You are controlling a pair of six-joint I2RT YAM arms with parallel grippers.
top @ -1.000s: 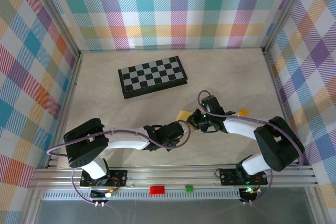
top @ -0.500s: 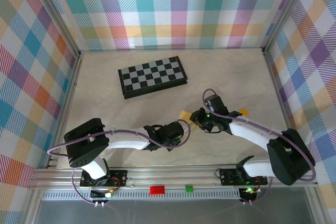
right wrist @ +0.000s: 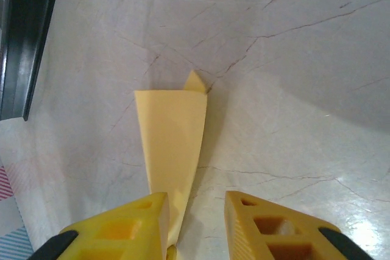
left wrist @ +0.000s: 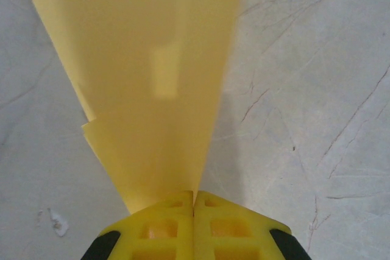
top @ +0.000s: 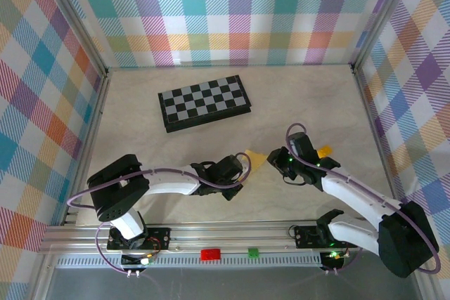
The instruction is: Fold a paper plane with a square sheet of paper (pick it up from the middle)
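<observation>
Jutting from left pincer point(left wrist: 194, 204): paper plane point(left wrist: 152, 77)

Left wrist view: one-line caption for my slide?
Left end effector shut on the narrow end of the folded paper plane, over the marbled table.

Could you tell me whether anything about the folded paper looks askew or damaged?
Slightly askew: the paper plane, pinched in the left jaws, has layers that do not line up; one layer's corner pokes out near the jaws. No tears show.

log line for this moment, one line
left fingers: shut on paper plane | right fingers: open, plane's end beside one finger | chessboard: apart, at back
</observation>
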